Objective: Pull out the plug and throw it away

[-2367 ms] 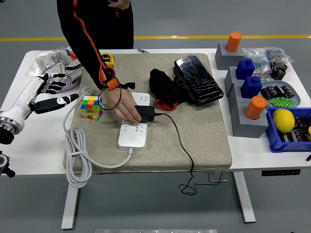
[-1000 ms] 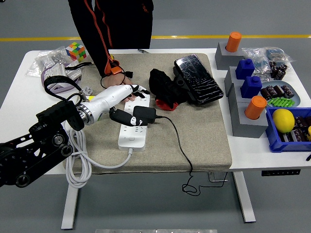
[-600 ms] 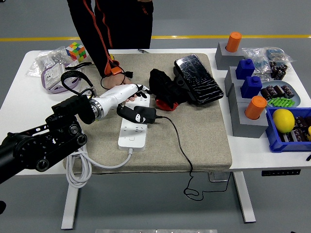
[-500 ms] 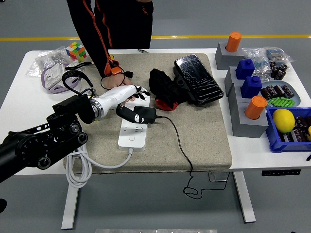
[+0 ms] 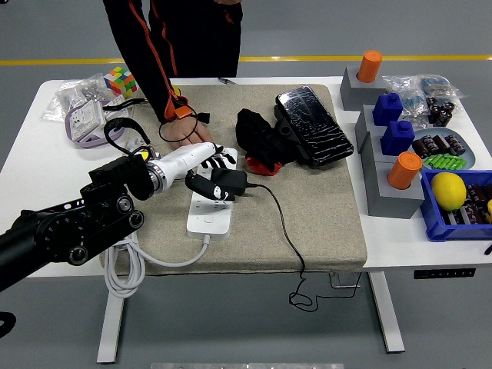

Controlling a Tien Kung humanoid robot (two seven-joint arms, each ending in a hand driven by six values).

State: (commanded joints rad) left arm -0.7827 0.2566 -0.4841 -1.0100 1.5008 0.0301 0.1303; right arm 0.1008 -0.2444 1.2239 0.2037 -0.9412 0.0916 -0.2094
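Left hand (image 5: 206, 167) closes round the plug (image 5: 228, 181) on the power strip (image 5: 209, 215)!
A person's hand (image 5: 183, 132) rests just behind; black pouch (image 5: 260, 138) sits close right.

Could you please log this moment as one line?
left hand: on adapter | adapter: in power strip | person's hand: on mat

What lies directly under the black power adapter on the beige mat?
The white power strip lies under the black adapter. The left hand covers the adapter's left end, so its prongs and socket cannot be seen.
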